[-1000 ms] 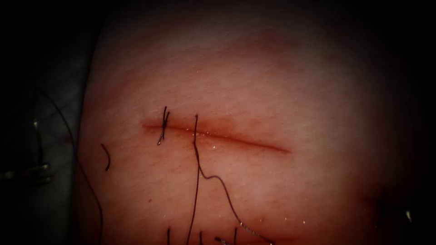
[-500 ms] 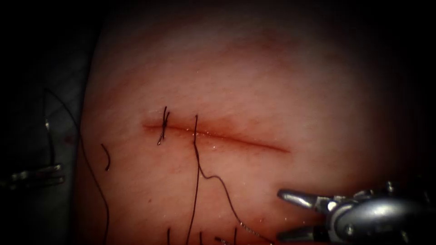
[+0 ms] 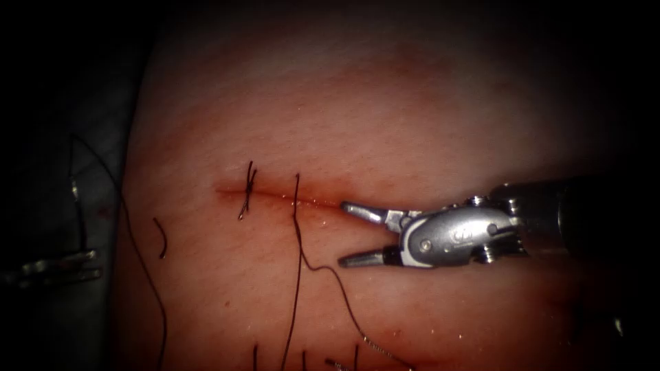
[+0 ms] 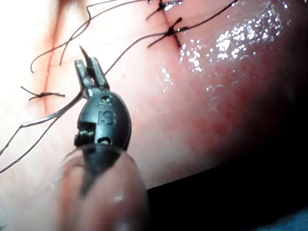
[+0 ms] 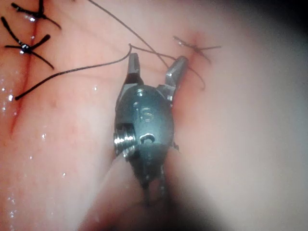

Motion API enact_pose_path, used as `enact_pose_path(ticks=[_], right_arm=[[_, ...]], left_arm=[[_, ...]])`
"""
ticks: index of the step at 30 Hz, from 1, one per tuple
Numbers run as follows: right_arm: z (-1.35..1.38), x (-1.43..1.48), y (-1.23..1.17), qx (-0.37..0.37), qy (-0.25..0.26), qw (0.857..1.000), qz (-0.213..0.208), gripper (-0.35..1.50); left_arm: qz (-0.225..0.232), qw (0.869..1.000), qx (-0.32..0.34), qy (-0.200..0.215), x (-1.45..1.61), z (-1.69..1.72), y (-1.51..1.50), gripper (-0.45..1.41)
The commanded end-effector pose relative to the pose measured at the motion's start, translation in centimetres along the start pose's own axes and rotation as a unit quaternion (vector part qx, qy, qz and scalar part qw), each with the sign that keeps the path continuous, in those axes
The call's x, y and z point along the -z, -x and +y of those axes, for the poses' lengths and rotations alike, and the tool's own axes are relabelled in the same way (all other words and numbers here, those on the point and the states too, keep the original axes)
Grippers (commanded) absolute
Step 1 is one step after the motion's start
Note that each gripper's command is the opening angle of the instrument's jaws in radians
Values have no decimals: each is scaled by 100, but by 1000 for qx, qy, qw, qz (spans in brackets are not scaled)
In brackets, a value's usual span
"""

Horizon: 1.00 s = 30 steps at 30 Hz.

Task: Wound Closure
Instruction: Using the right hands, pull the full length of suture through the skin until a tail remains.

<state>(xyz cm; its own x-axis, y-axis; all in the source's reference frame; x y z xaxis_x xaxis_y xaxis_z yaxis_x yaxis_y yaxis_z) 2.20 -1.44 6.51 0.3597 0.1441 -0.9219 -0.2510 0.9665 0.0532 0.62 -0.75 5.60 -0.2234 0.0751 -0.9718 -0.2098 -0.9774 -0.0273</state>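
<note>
The tissue point(image 3: 385, 117) has a cut point(image 3: 323, 203) running across it, with one tied stitch point(image 3: 246, 191) near its left end. A second thread point(image 3: 296, 206) crosses the cut and trails down over the tissue. My right tool point(image 3: 342, 233) lies over the cut's right part, jaws open and holding nothing; the right tool point(image 5: 156, 65) has thread point(image 5: 72, 70) lying close by. Off the tissue's left edge, my left tool point(image 3: 89, 261) holds the needle point(image 3: 77, 213). The left tool point(image 4: 91, 72) is shut on the needle point(image 4: 67, 108) close to its point, clear of the tissue.
Short cut ends of thread point(image 3: 162, 239) lie on the tissue below the cut's left end. More thread ends point(image 3: 302, 358) show at the near edge. A long strand point(image 3: 141, 275) curves down along the tissue's left border.
My right tool came in from the lower right and moved up and left to the cut with its jaws open. The left tool shifted slightly right, then held still.
</note>
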Motion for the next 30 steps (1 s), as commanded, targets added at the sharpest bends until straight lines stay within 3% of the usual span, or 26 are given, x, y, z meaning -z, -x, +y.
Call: enact_pose_path(ticks=[1, 21, 24, 28, 30], right_arm=[[-2, -15, 10, 2, -2, 1000, -3, 131], [-27, -76, 49, 11, -58, 995, -85, 120], [-35, -83, 52, 4, -71, 992, -103, 108], [-38, -87, 52, -4, -85, 991, -107, 71], [-36, -87, 52, -5, -86, 991, -106, 62]], left_arm=[[0, 1000, 0, 0, -6, 3, 4, -45], [1, 1000, 0, 1, -8, 5, 4, -45], [1, 1000, 0, 1, -7, 5, 4, -45], [0, 1000, 0, 1, -7, 6, 3, -45], [0, 1000, 0, 1, -7, 6, 3, -45]])
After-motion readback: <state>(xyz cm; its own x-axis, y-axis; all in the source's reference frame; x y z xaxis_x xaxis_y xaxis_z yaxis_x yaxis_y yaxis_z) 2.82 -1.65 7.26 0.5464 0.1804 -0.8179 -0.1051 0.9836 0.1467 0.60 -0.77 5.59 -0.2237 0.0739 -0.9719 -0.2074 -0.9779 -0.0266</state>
